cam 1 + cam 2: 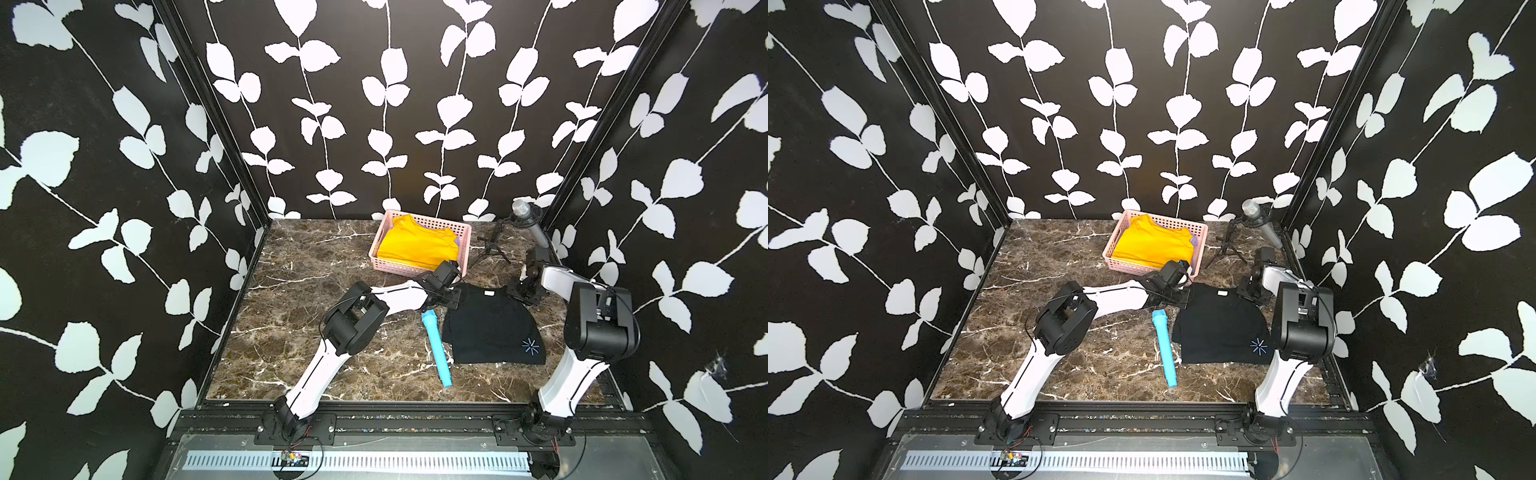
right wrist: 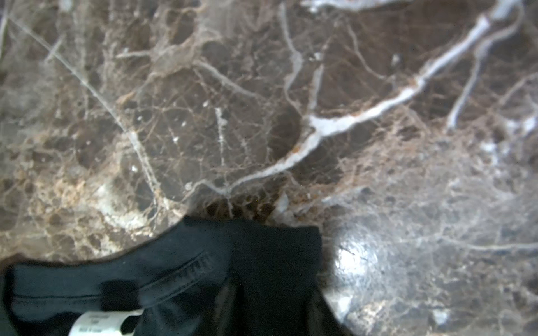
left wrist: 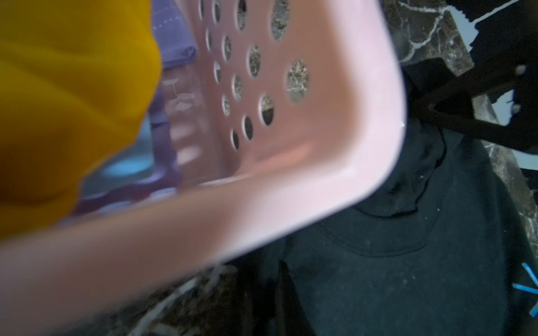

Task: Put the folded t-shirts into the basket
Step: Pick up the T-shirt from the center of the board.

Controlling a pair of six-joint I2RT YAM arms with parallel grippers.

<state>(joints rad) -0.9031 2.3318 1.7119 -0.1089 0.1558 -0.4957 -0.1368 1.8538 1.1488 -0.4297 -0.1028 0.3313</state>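
Observation:
The black t-shirt [image 1: 490,328] [image 1: 1221,328] lies flat on the marble table, its blue logo at the near right. My left gripper [image 1: 451,297] [image 3: 273,320] is shut on its far left corner, right beside the basket. My right gripper [image 1: 521,297] [image 2: 270,314] is closing on the far right corner, with black cloth [image 2: 174,276] just under the fingers. The pink basket [image 1: 380,237] [image 3: 320,189] stands at the back. The yellow t-shirt [image 1: 417,245] [image 3: 58,101] lies on top inside it. Under it, a lilac t-shirt [image 3: 171,37] and a bit of light blue cloth [image 3: 128,168] peek out.
A long light-blue toy microphone [image 1: 436,347] [image 1: 1165,347] lies just left of the black shirt. A grey microphone [image 1: 523,212] on a small black tripod [image 1: 494,245] stands at the back right corner. Patterned walls close in three sides.

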